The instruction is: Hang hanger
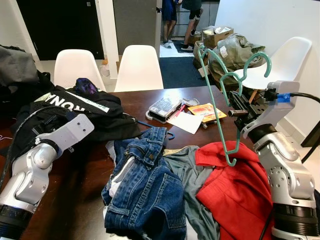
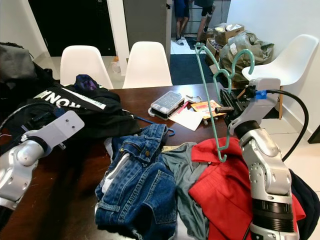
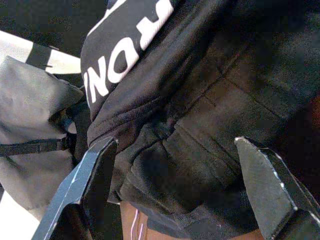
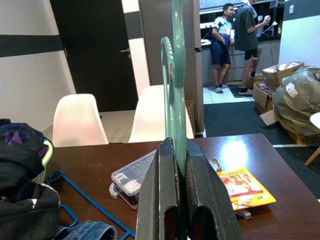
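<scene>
My right gripper [image 1: 234, 101] is raised above the right side of the dark wooden table [image 1: 136, 98] and is shut on a teal hanger [image 4: 178, 90]. The hanger stands almost on end, its hook [image 1: 258, 56] high on the right and its lower corner just over a red garment [image 1: 235, 185]. In the right wrist view the fingers [image 4: 160, 195] clamp the teal bar between them. My left gripper [image 3: 175, 190] is open, just above a black garment with white letters [image 1: 80, 102] at the table's left. A blue hanger [image 4: 90, 206] lies flat on the table beside the jeans.
Blue jeans [image 1: 145, 185] and a grey garment [image 1: 192, 190] lie heaped at the table's front. A clear-lidded plastic case, papers and a yellow booklet [image 1: 206, 111] lie mid-table. White chairs [image 1: 137, 67] stand behind it, another at right. Two people [image 4: 235, 40] stand in the far doorway near cartons.
</scene>
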You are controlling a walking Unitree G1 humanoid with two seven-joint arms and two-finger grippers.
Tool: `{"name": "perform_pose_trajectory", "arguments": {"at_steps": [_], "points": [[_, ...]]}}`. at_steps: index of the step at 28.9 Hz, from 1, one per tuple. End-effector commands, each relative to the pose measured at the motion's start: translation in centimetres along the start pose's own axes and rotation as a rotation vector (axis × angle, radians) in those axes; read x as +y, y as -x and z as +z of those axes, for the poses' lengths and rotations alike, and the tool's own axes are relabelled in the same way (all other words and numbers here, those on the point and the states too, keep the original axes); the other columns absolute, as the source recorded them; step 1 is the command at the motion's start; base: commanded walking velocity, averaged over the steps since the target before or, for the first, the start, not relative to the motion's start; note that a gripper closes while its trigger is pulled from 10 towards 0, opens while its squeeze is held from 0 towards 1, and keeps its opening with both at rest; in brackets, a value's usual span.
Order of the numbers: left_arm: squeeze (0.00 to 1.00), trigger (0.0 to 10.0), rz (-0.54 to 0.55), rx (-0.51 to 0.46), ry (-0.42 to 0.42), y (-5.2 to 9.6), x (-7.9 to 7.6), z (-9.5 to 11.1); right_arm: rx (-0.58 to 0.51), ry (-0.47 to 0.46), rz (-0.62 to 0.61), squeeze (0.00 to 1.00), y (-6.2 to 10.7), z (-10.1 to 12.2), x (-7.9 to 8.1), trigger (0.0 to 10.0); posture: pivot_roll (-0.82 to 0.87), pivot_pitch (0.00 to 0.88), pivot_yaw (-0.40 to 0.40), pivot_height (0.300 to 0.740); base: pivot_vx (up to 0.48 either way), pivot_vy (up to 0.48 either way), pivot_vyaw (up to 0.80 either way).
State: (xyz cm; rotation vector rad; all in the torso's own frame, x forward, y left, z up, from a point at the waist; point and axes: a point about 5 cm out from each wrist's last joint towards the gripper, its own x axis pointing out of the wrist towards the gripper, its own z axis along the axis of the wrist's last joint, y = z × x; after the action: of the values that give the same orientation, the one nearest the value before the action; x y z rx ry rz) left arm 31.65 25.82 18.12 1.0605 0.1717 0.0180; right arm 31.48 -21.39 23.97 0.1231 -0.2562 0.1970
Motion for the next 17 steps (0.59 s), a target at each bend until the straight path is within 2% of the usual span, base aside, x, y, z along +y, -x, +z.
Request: {"name": "perform_pose_trajectory", "arguments": {"at_steps": [1,7,17], "points": [[0.00,10.0,0.019,-0.005,-0.022,-0.3,0.6,0.0,-0.010,-0.004,-0.005,0.00,0.2,0.4,-0.1,10.0,-0.10,0.000,0.000,0.740,0.000,0.000,0.00],[0.00,10.0,0.033,-0.056,-0.027,-1.1,1.0,1.3,-0.014,-0.002,-0.003,0.00,0.1,0.5,-0.1,10.0,-0.10,0.000,-0.003,0.740,0.000,0.000,0.00],[0.00,10.0,0.022,-0.086,-0.038,-1.9,0.8,1.9,-0.018,0.002,-0.005,0.00,0.2,0.7,-0.2,10.0,-0.11,0.000,-0.001,0.740,0.000,0.000,0.00]]}}
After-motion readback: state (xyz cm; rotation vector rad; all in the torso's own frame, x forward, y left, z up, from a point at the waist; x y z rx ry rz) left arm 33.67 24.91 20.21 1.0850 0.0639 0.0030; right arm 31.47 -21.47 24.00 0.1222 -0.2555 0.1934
